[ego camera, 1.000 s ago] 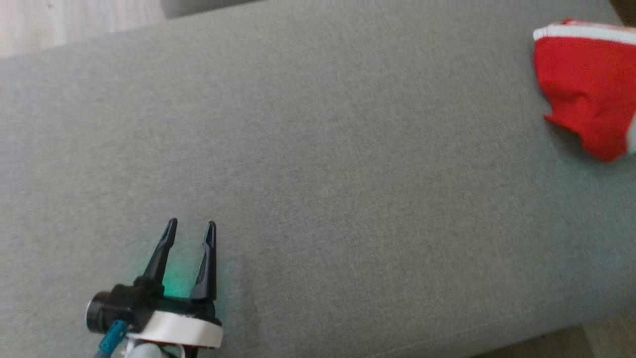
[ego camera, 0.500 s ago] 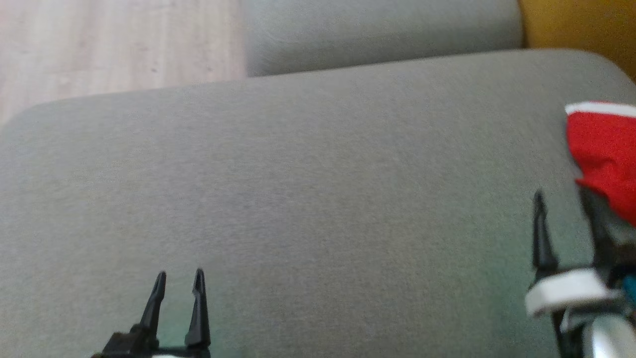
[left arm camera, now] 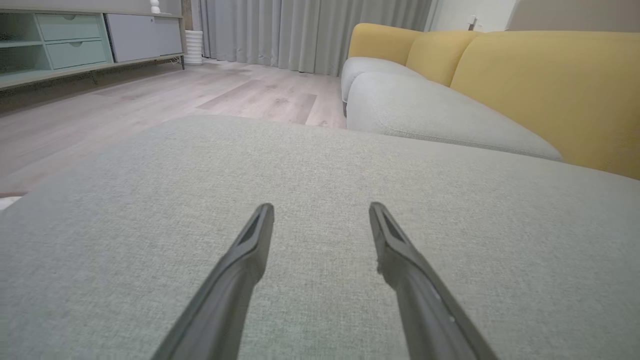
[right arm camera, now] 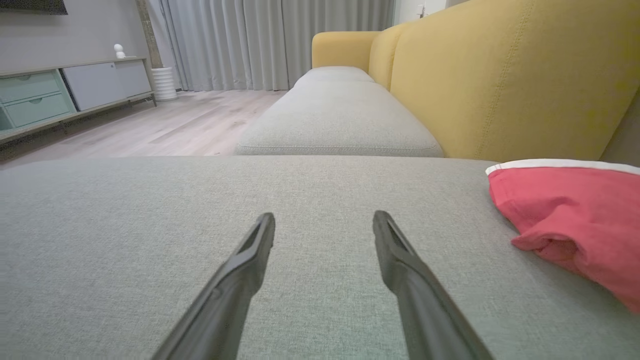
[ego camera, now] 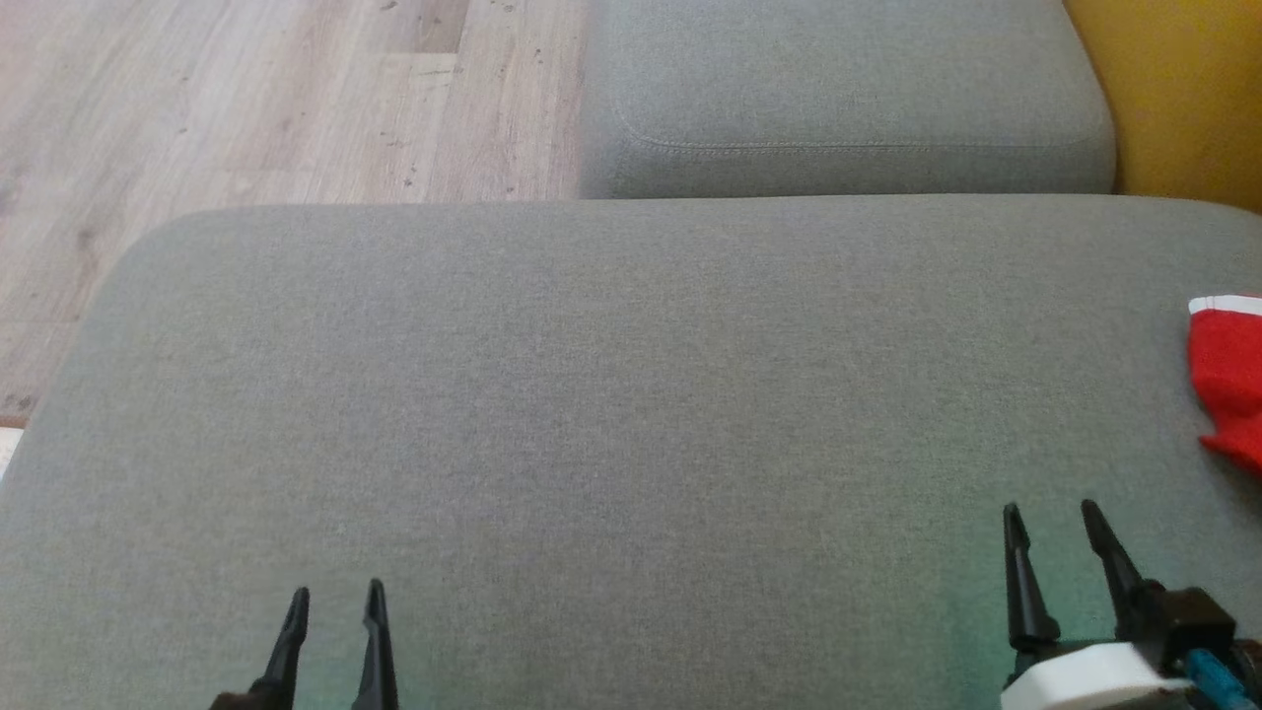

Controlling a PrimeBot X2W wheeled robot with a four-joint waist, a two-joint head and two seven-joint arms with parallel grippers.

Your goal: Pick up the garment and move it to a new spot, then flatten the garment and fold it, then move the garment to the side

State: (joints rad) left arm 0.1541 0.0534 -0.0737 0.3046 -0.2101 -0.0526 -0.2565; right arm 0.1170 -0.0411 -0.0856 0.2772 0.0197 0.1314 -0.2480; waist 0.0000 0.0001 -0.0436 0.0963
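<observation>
Right gripper [ego camera: 1050, 508], fingers parted and empty, hovers near the red garment [ego camera: 1227, 385], pointing past it, while left gripper [ego camera: 336, 589], likewise parted, idles well apart.

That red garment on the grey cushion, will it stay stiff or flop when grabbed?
The red garment lies in soft, rumpled folds, so it will probably droop from wherever it is pinched. It looks like thin cloth, so likely light. On the woven grey cushion, a push would probably bunch it rather than slide it.

Grey sofa seat [ego camera: 631, 394], yellow backrest [right arm camera: 500, 80], pale wood floor [ego camera: 246, 99], grey curtains [right arm camera: 260, 40], low sideboard [left arm camera: 75, 40]
</observation>
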